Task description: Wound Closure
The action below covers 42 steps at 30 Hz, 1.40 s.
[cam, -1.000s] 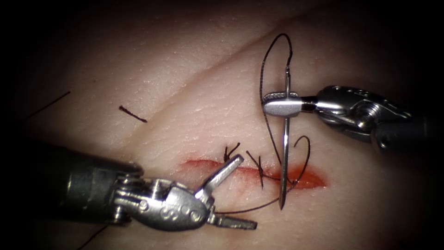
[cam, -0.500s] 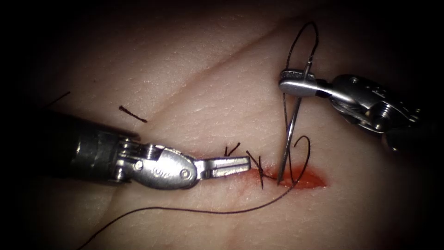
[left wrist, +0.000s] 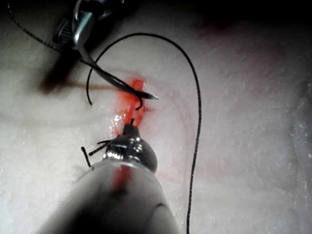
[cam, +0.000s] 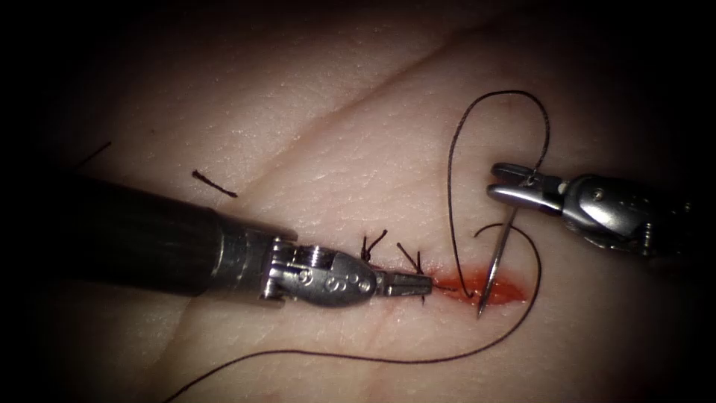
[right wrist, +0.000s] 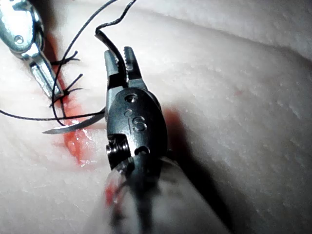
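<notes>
Your tissue (cam: 313,134) lay soft and yielding, with open room toward its far edge. The cut (cam: 477,289) was wet with red fluid, likely slippery. Your left tool (cam: 406,283) rested fingers pressed together, holding nothing. Your right tool (cam: 511,183) pinched the stiff needle (cam: 494,269) near its thread (cam: 455,172) end, point over the cut's right end, not buried.

A short cut end of thread (cam: 214,183) lies loose on the pale surface well left of the wound, another dark strand (cam: 95,154) at the shadowed edge beyond.
</notes>
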Each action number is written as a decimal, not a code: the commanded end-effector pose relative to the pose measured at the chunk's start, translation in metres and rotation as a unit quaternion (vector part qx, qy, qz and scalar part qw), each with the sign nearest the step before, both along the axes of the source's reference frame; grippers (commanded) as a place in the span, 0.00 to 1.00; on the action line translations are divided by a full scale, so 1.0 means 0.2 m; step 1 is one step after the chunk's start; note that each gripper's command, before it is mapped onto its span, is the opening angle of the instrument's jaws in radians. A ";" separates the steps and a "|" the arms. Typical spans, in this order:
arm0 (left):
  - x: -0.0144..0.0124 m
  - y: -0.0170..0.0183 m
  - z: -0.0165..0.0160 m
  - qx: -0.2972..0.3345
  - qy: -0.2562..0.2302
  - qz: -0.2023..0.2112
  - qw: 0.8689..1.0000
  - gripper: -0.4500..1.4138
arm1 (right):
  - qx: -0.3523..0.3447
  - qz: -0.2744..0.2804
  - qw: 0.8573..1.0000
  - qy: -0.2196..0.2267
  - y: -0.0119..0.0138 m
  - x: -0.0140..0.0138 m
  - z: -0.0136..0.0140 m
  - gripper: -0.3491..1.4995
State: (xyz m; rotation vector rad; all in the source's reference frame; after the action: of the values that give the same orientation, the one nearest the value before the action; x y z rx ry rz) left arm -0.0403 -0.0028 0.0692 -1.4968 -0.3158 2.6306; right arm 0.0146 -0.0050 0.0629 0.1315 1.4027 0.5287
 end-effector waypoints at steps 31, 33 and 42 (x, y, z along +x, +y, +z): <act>-0.037 0.004 0.019 0.052 0.115 0.085 0.988 0.00 | -0.028 0.004 0.999 0.018 -0.009 0.003 -0.013 0.00; -0.037 0.006 0.021 0.052 0.115 0.085 0.988 0.00 | -0.032 0.005 0.999 0.017 -0.009 0.004 -0.012 0.00; -0.037 0.010 0.034 0.064 0.143 0.110 0.981 0.00 | -0.030 -0.016 0.999 0.006 -0.007 0.003 -0.013 0.00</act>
State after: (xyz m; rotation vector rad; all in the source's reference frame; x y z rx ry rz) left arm -0.0472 -0.0007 0.0759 -1.0582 -0.6593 2.8873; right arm 0.0146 -0.0061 0.0600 0.1079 1.4217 0.4589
